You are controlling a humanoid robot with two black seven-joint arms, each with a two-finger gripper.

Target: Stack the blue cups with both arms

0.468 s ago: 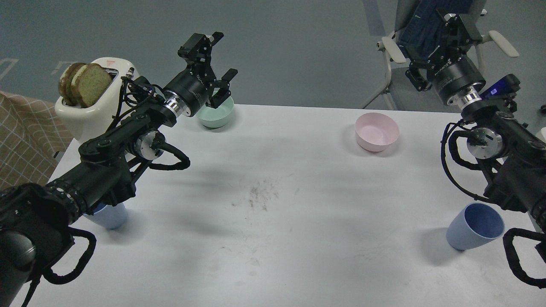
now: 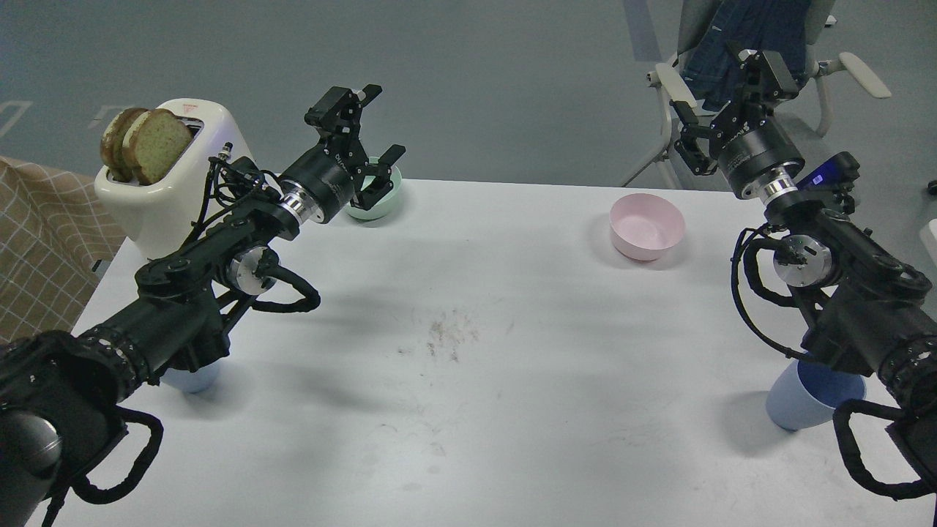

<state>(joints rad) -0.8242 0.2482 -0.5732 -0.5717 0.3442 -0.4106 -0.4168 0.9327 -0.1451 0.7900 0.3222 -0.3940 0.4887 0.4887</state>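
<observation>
Two periwinkle-blue cups stand on the white table [image 2: 468, 410]. The left cup [image 2: 192, 379] is near the left edge, mostly hidden under my left arm. The right cup [image 2: 801, 399] stands near the right edge, partly hidden behind my right forearm. My left gripper [image 2: 364, 135] is open and empty, held high over the far left of the table, just in front of the mint-green bowl [image 2: 381, 208]. My right gripper [image 2: 725, 95] is open and empty, raised past the table's far right edge, well away from the right cup.
A pink bowl [image 2: 647, 225] stands at the back right. A cream toaster [image 2: 165, 172] with two bread slices stands at the back left corner. A chair [image 2: 739, 44] with blue cloth is behind the table. A checked cloth [image 2: 36, 241] lies left of the table.
</observation>
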